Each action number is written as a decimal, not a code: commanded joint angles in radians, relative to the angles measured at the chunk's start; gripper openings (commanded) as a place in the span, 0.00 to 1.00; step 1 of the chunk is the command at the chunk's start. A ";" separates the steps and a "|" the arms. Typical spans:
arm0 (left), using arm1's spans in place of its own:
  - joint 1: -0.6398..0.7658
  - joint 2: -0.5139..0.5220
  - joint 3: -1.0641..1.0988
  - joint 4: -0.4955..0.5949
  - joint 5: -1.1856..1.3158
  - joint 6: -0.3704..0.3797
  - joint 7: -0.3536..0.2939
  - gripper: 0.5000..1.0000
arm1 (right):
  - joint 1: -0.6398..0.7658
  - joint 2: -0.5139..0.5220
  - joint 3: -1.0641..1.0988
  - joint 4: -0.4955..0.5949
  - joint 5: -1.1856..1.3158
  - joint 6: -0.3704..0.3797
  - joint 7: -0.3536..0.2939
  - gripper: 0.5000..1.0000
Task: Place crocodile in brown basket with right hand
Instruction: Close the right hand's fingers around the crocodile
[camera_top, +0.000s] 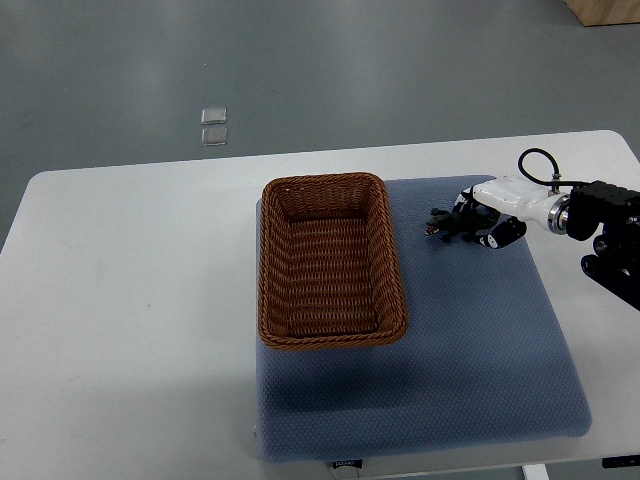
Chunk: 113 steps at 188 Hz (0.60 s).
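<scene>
My right hand (482, 218) reaches in from the right edge across the white table (120, 270), its white shell and dark fingers (503, 233) curled around the near end of the crocodile (447, 226). The small dark-green toy points its free end left, toward the brown basket (268, 262). The crocodile sits over the blue-grey mat (470, 340), in the mat's upper right part, just beside the basket's right rim but apart from it. Whether the toy rests on the mat or hangs a little above it, I cannot tell.

The basket, a rectangular wicker one, stands upright on the left part of the same mat with its long side running away from me, and nothing lies inside it. Behind my hand the black wrist (610, 215) shows, with a black cable (532, 157) looping up off its top. The mat lies toward the right half of the table.

Beyond the far table edge the grey floor (400, 70) carries two small pale square plates (213, 126), one just above the other, and a corner of a wooden box (605, 10) shows at the upper right.
</scene>
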 joint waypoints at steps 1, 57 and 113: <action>-0.001 0.000 0.001 0.000 0.000 0.000 0.000 1.00 | -0.002 -0.001 0.000 0.000 0.000 -0.003 0.002 0.36; -0.001 0.000 -0.001 0.000 -0.002 0.000 0.000 1.00 | -0.002 -0.001 0.000 -0.003 0.000 -0.014 -0.002 0.00; -0.001 0.000 0.001 0.000 0.000 0.000 0.000 1.00 | 0.000 -0.009 0.005 -0.003 0.005 -0.043 0.000 0.00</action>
